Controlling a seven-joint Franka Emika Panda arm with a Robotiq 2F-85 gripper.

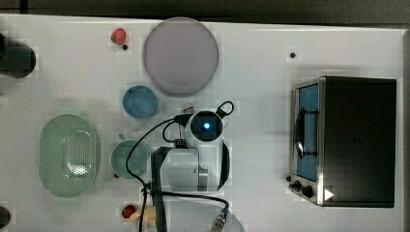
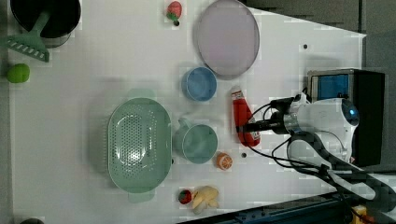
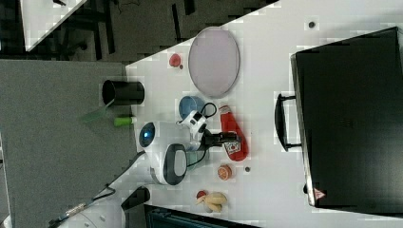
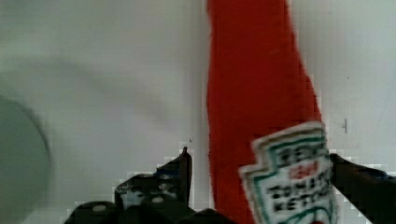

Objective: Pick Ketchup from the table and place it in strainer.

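The Ketchup (image 2: 242,115), a red bottle with a white cap, lies flat on the white table between the blue bowl and the toaster oven. My gripper (image 2: 248,127) is down at the bottle's labelled lower body and is open. In the wrist view the Ketchup (image 4: 254,93) runs between the two dark fingertips (image 4: 180,170), which stand on either side of it with a small gap showing on one side. The right view shows the same: gripper (image 3: 227,140) astride the Ketchup (image 3: 230,127). The strainer (image 2: 114,140), a pale mint-green oval basket, sits on the far side of the green cup; it appears in the top view too (image 1: 46,145).
A green cup (image 2: 196,142) stands between the Ketchup and the strainer. A blue bowl (image 2: 199,84) and a grey plate (image 2: 227,37) lie past the bottle's cap. An orange slice (image 2: 224,161) lies near the bottle's base. The toaster oven (image 1: 353,140) stands at the top view's right.
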